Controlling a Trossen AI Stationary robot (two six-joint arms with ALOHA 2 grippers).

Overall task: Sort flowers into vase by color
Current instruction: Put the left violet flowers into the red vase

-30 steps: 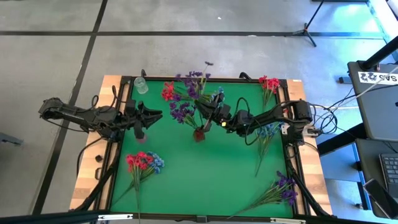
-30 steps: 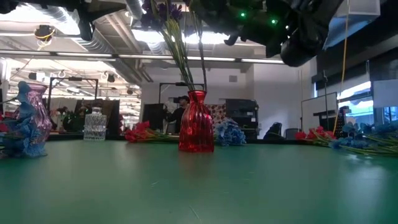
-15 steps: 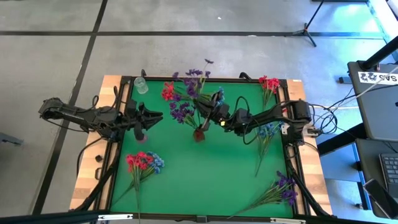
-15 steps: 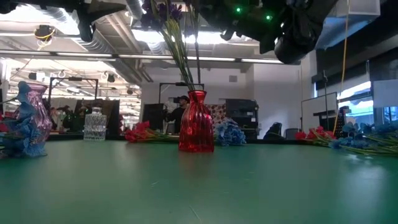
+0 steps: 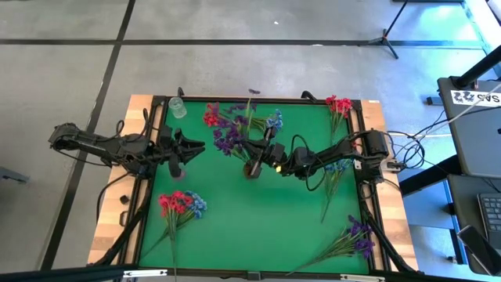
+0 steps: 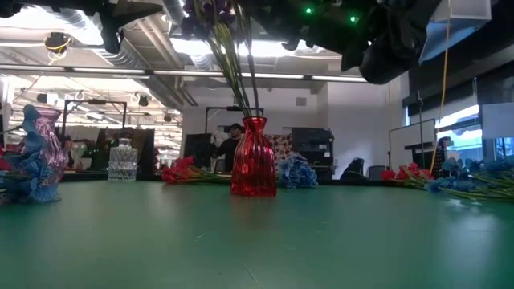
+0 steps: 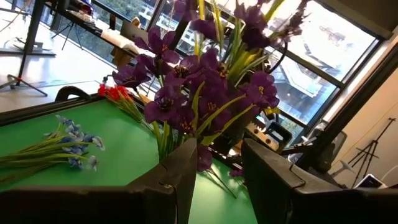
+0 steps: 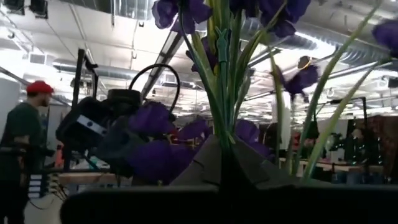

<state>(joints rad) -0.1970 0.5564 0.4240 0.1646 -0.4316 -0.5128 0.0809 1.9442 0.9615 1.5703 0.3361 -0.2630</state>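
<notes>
Movement shows first in the right gripper [image 5: 252, 153]: half a second ago it hung a little farther back and right, and now it sits directly over the red vase [image 5: 251, 168], fingers pinched on thin green stems of a purple sprig [image 5: 228, 139] whose lower ends stand in the vase neck. The vase [image 6: 253, 157] is ribbed red glass, narrow at the neck, bulging below. In the right wrist view the stems [image 8: 222, 74] rise straight from between the closed fingers. Beside it, the left gripper [image 5: 186, 146] waits unmoved over the green mat [image 5: 258, 219], fingers partly spread and holding nothing. Loose sprigs lie around: red and blue [image 5: 180, 205] at the near left, purple [image 5: 356, 237] near right, blue [image 5: 337, 166] at the right. Farther back stands a clear glass vase [image 5: 178, 107].
</notes>
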